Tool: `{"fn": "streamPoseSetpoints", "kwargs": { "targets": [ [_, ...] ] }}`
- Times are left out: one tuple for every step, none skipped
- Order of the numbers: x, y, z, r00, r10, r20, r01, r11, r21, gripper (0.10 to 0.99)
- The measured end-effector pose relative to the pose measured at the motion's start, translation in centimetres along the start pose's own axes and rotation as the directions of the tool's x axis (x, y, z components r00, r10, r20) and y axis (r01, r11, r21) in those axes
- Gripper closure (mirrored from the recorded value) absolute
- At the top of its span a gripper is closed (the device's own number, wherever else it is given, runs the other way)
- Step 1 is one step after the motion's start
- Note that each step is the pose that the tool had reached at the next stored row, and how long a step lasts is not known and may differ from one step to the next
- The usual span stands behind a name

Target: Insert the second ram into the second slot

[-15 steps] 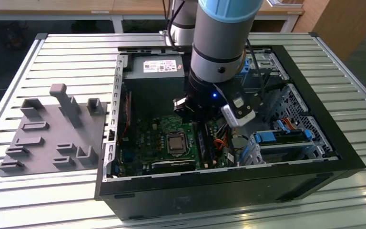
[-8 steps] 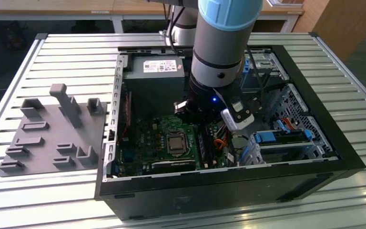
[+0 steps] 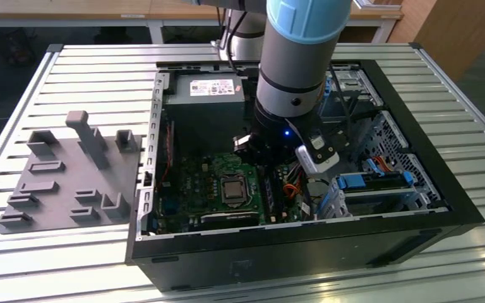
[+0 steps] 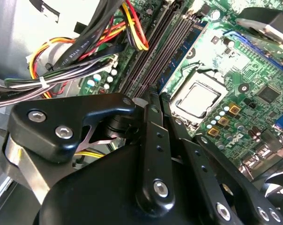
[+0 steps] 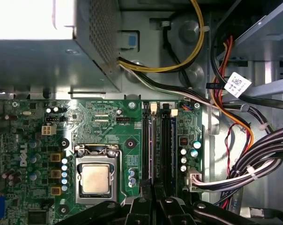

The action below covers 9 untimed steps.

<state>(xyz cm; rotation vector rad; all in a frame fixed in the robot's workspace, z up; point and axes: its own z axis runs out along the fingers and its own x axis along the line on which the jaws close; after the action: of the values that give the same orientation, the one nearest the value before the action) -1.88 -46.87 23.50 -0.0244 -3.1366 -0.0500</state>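
In the exterior view my gripper (image 3: 264, 158) reaches down into the open computer case (image 3: 444, 189), over the motherboard's memory slots (image 3: 273, 186). Both wrist views show the black fingers (image 4: 148, 140) drawn close together over the row of black slots (image 5: 166, 145), beside the processor socket. The second ram (image 4: 183, 51) shows as a thin blue strip standing edge-up along the slots, in line with the fingertips. From above it is a narrow sheen (image 5: 151, 145) running away from the gripper (image 5: 154, 190). My gripper (image 4: 153, 96) looks shut on its near end. I cannot tell how deep it sits.
The processor socket (image 5: 95, 178) lies beside the slots. Bundled cables (image 5: 244, 159) run along their other side. The power supply (image 3: 204, 95) fills the case's far corner, and blue drive brackets (image 3: 369, 183) sit at the exterior view's right. A grey fixture plate (image 3: 65, 177) lies outside the case.
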Motion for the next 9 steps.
{"fn": "streamPoseSetpoints", "kwargs": {
  "targets": [
    [-0.06, 0.00, 0.07, 1.0000, 0.000, 0.0000, 0.000, 1.0000, 0.000, 0.949],
    [-0.08, 0.00, 0.17, 1.0000, 0.000, -0.0001, 0.000, 1.0000, 0.000, 0.949],
    [-0.08, -0.01, 0.30, 1.0000, 0.000, -0.0001, 0.000, 1.0000, 0.000, 0.949],
    [-0.08, -0.01, 0.39, 1.0000, -0.001, -0.0001, 0.001, 1.0000, 0.000, 0.949],
    [-0.09, -0.02, 0.44, 1.0000, -0.003, -0.0001, 0.003, 1.0000, 0.000, 0.949],
    [-0.09, -0.02, 0.49, 1.0000, -0.005, -0.0002, 0.005, 1.0000, 0.000, 0.949],
    [-0.09, -0.02, 0.53, 1.0000, -0.008, -0.0003, 0.008, 1.0000, 0.000, 0.949],
    [-0.11, -0.02, 0.56, 0.9999, -0.010, -0.0004, 0.010, 0.9999, 0.001, 0.949],
    [-0.15, -0.02, 0.58, 0.9999, -0.011, -0.0007, 0.011, 0.9999, 0.001, 0.949]
  ]
}}
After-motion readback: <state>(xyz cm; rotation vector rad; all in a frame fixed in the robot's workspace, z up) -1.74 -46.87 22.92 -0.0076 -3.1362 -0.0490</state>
